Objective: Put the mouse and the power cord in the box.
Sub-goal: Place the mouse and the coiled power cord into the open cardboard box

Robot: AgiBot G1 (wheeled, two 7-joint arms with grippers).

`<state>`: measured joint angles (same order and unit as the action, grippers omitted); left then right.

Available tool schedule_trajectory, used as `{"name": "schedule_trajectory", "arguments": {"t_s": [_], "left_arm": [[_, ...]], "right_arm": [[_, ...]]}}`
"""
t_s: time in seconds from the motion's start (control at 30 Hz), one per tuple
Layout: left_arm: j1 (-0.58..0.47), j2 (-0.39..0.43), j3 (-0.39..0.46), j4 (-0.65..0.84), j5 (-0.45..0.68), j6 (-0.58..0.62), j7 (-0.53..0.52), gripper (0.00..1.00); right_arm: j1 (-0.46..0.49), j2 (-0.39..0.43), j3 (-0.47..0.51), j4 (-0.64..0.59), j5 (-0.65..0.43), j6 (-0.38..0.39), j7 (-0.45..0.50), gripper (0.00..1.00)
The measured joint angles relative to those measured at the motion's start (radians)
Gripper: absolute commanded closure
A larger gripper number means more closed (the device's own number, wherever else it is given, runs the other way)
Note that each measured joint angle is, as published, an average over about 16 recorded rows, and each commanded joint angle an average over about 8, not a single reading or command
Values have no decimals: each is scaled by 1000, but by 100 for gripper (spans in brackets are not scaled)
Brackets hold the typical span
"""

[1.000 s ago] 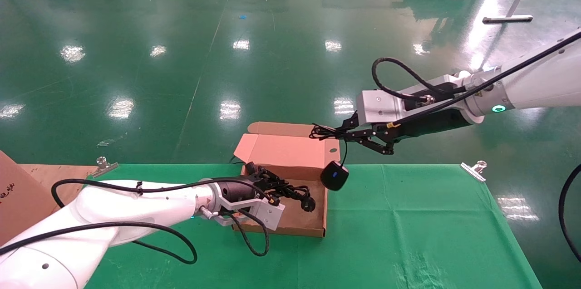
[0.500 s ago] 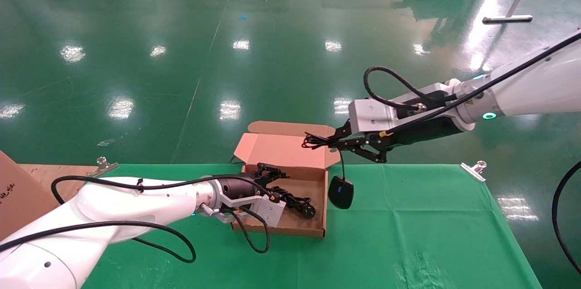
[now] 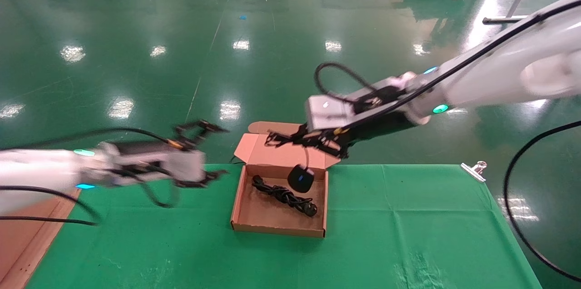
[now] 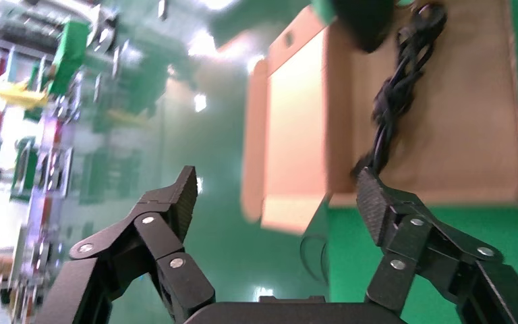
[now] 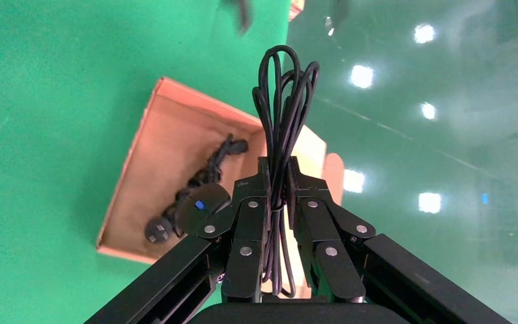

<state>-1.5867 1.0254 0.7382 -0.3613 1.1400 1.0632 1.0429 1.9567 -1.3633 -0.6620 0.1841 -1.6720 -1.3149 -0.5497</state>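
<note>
The brown box (image 3: 278, 230) lies open on the green cloth, its lid (image 3: 277, 152) standing at the far side. Inside it the coiled power cord (image 3: 283, 194) rests with its round plug toward the right. My right gripper (image 3: 290, 138) is above the lid, shut on the mouse's bundled thin cord (image 5: 282, 101). The black mouse (image 3: 300, 179) dangles from that cord just over the box's far part, near the power cord (image 5: 199, 177). My left gripper (image 3: 217, 150) hangs open and empty, left of the box (image 4: 445, 135).
A flat brown cardboard piece (image 3: 32, 221) lies at the table's left edge. A metal clip (image 3: 474, 168) holds the green cloth (image 3: 408, 216) at the far right corner. Beyond the table's far edge is shiny green floor.
My left gripper let go of the power cord, which now lies in the box, and drew back to the left. My right arm swung left, carrying the dangling mouse over the box.
</note>
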Motion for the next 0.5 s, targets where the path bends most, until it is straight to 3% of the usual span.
{"name": "schedule_trajectory", "arguments": {"t_s": [0.27, 0.5], "left_arm": [[-29, -178, -41, -61, -63, 137, -68, 0], [-23, -265, -64, -88, -104, 195, -107, 0]], "right_arm": [[-111, -13, -116, 236, 54, 116, 173, 100], [-191, -13, -273, 384, 117, 266, 305, 100]]}}
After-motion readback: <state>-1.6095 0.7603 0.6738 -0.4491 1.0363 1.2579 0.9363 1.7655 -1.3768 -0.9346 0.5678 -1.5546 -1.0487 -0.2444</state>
